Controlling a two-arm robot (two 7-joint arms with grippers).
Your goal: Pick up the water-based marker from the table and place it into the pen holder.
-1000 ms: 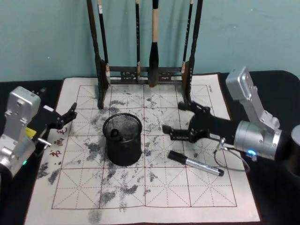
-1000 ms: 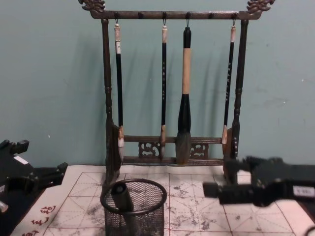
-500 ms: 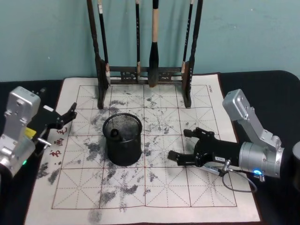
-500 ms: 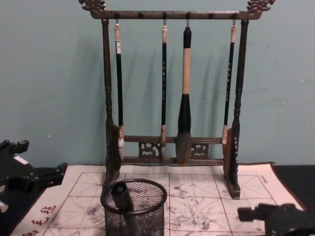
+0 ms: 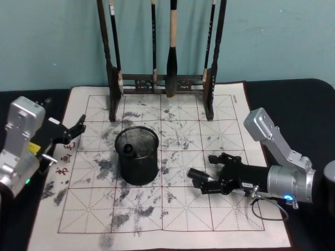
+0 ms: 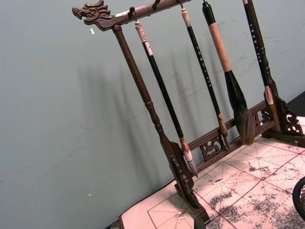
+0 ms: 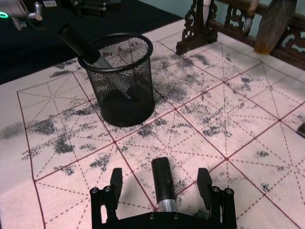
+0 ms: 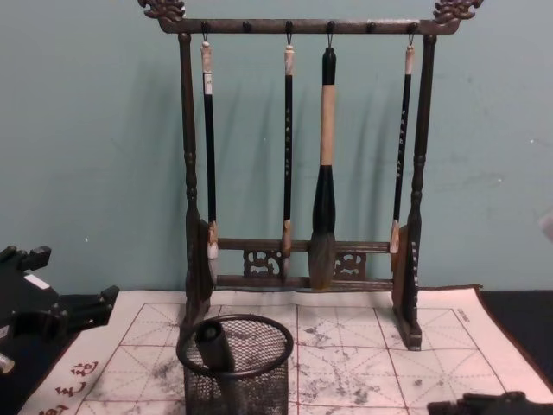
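The water-based marker (image 7: 163, 183) lies flat on the white grid mat of the table (image 5: 172, 214), its black cap (image 5: 196, 174) pointing toward the pen holder. My right gripper (image 7: 159, 180) is low over the mat and open, one finger (image 7: 116, 182) on each side of the marker, neither touching it. In the head view the right gripper (image 5: 208, 173) sits right of the pen holder (image 5: 137, 156), a black mesh cup (image 7: 125, 83) standing upright about a hand's width from the cap. My left gripper (image 5: 68, 133) is parked open at the mat's left edge.
Another dark pen (image 7: 81, 45) leans inside the mesh cup (image 8: 235, 363). A tall dark wooden brush rack (image 8: 302, 156) with several hanging brushes stands at the back of the mat. The mat in front of the cup is smudged with grey ink.
My right gripper has dropped and pulled back toward the near right, from above the mat to straddling the marker. The left arm has not moved.
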